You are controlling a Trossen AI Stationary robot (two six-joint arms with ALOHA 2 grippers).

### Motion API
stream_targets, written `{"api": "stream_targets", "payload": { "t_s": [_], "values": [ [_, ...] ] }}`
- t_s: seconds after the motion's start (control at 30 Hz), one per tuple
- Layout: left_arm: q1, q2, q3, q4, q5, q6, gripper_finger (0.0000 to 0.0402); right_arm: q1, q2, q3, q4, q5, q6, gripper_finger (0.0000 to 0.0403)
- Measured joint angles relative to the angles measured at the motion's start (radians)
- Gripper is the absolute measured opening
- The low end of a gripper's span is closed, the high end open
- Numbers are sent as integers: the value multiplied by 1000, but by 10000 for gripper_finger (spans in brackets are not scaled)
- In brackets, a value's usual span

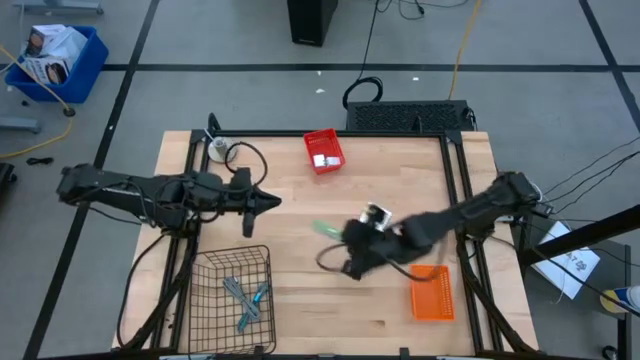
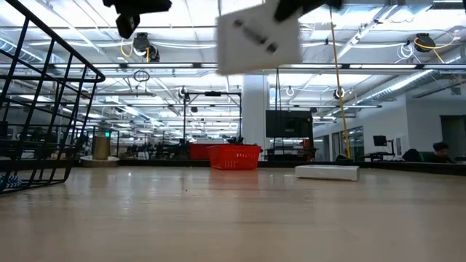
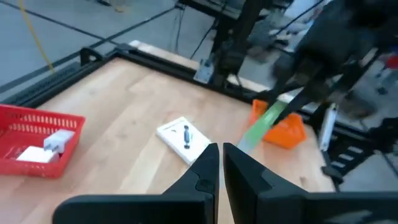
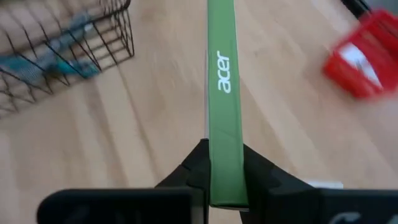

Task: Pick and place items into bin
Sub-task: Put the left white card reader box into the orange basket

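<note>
1. Your right tool point(image 4: 225, 163) sits at the centre of the high view, clamped on a flat green-edged packet point(image 4: 224, 93) held above the desk point(image 1: 300, 300).
2. Your left tool point(image 3: 216, 163) waits at centre left, fingers nearly together, holding nothing.
3. The wire bin point(image 1: 232, 300), lower left, holds a teal-handled tool point(image 1: 258, 296); a white packet point(image 3: 184, 138) lies on the desk.

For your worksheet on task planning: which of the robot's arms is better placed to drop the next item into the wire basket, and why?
Right. The right gripper is shut on the green-edged box, lifted above the table. The left gripper sits nearer the wire basket, but its fingers hold nothing.
</note>
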Motion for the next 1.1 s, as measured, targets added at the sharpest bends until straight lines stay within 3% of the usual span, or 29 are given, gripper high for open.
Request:
{"api": "stream_targets", "payload": {
  "t_s": [0.17, 0.33, 0.57, 0.7, 0.93, 1.1],
  "values": [
    [-18, 83, 0, 42, -15, 20, 26, 198, -53, 1, -190, 163, 460, 34],
    [-21, 138, 0, 89, 8, 25, 26, 377, -43, -1, -437, 200, 1009, 34],
    [-10, 134, -1, 231, 10, 88, 26, 554, 31, -29, -668, -13, 1559, 34],
    [-10, 130, -1, 296, 10, 127, 26, 601, 61, -55, -648, -98, 1616, 34],
    [-10, 130, -1, 345, 10, 159, 26, 637, 113, -64, -644, -135, 1615, 34],
    [-10, 131, -1, 373, 10, 183, 26, 692, 112, -64, -652, 0, 1621, 34]
  ]
}}
